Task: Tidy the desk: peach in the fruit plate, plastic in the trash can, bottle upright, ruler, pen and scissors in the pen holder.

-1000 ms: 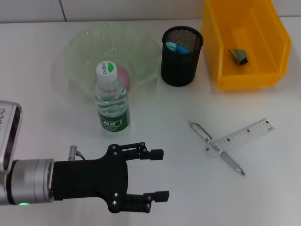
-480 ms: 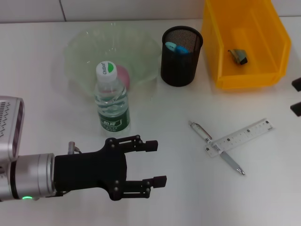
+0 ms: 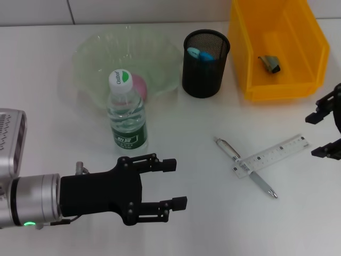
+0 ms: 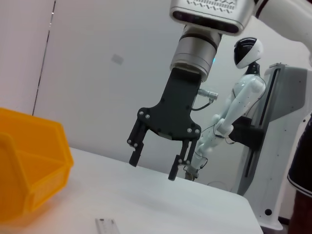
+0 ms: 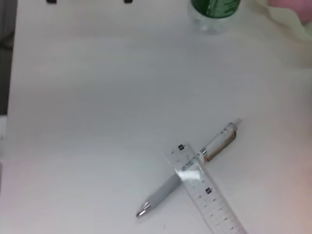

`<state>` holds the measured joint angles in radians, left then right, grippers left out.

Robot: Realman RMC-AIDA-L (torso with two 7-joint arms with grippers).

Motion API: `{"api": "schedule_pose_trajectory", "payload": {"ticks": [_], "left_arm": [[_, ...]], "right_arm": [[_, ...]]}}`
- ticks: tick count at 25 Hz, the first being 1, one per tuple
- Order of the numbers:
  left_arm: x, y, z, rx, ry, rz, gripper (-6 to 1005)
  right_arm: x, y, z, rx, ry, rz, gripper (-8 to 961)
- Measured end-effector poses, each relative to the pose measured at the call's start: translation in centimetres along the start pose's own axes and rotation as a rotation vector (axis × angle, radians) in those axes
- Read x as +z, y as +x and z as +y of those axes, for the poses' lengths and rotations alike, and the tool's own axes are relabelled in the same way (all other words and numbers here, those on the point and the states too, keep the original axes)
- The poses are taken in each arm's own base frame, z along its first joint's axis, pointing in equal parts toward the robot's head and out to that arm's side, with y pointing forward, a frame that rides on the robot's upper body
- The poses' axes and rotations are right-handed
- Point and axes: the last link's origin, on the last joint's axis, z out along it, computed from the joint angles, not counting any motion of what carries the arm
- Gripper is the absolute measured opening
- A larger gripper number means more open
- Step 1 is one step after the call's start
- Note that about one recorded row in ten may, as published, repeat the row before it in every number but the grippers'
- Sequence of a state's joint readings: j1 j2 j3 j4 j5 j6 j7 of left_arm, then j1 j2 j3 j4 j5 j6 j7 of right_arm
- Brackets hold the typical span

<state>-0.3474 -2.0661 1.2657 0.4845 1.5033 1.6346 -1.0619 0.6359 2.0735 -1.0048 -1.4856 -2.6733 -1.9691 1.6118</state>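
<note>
Lower left of the head view: left gripper (image 3: 173, 183), fingers spread wide and holding nothing, hovering over bare table (image 3: 48, 133) just below the bottle (image 3: 127, 114). Bottle already upright, green label with small white print too fine to read, white cap with a green mark and a short word, not legible. Behind it, upper left, the fruit plate (image 3: 96, 53) with the pink peach (image 3: 139, 85) inside. Upper centre: black mesh pen holder (image 3: 206, 63), blue handles showing within, probably the scissors. Lower centre-right: pen (image 3: 261, 184) with the ruler (image 3: 282, 151) lying across it, scale marks visible, numerals unreadable. Upper right: yellow trash can (image 3: 256, 90) with a dark crumpled scrap of plastic (image 3: 270, 63). Right edge: right gripper (image 3: 323, 134), fingers apart and empty, near the ruler's end. Likely step: collecting ruler and pen. Next move probably calls for lowering over the ruler first, pinching across its thin width.
</note>
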Motion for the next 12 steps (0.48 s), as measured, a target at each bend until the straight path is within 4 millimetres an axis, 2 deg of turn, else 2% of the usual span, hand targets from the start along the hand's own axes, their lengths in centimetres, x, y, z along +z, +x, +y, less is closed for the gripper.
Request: {"api": "schedule_pose_trajectory", "payload": {"ticks": [3, 5, 12], "left_arm": [[0.1, 0.0, -0.3, 0.014, 0.012, -0.007, 772], [0.3, 0.2, -0.5, 0.021, 0.012, -0.012, 772], [0.7, 0.3, -0.6, 0.023, 0.006, -0.01, 772]], "right_arm": [[0.5, -0.4, 0.1, -0.045, 0.009, 0.027, 681], [1.6, -0.8, 0.0, -0.115, 0.015, 0.055, 701], [3.8, -1.4, -0.1, -0.223, -0.015, 0.025, 771]]}}
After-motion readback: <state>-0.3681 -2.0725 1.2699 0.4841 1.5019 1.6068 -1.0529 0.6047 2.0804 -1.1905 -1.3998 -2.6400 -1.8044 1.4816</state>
